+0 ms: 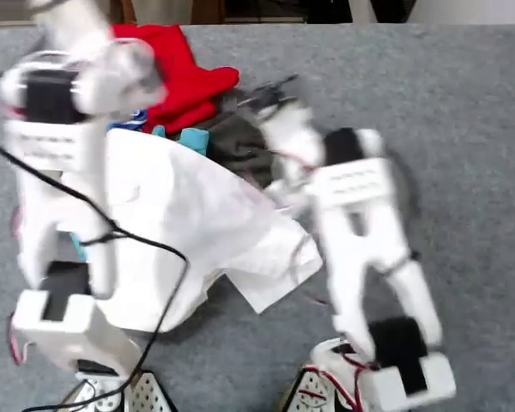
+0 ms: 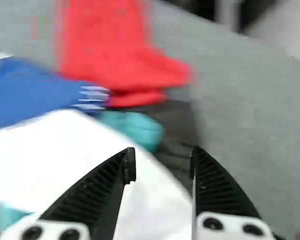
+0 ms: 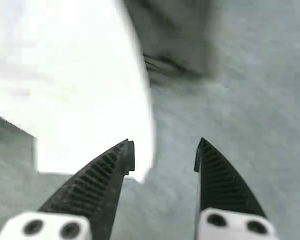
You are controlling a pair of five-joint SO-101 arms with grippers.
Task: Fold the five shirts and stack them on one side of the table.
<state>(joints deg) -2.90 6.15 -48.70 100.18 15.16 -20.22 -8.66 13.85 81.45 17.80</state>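
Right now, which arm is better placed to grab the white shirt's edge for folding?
Right, probably: the open right hand straddles the white cloth shirt's edge; the open left hand hangs farther in, by the red cloth shirt.

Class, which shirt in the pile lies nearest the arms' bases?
The white shirt: it sprawls at the front, while the red shirt, blue shirt, teal shirt and dark shirt bunch behind it.

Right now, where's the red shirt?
In the high view the red shirt lies crumpled at the far edge of the table, left of centre, behind the white shirt and beside the blue shirt.
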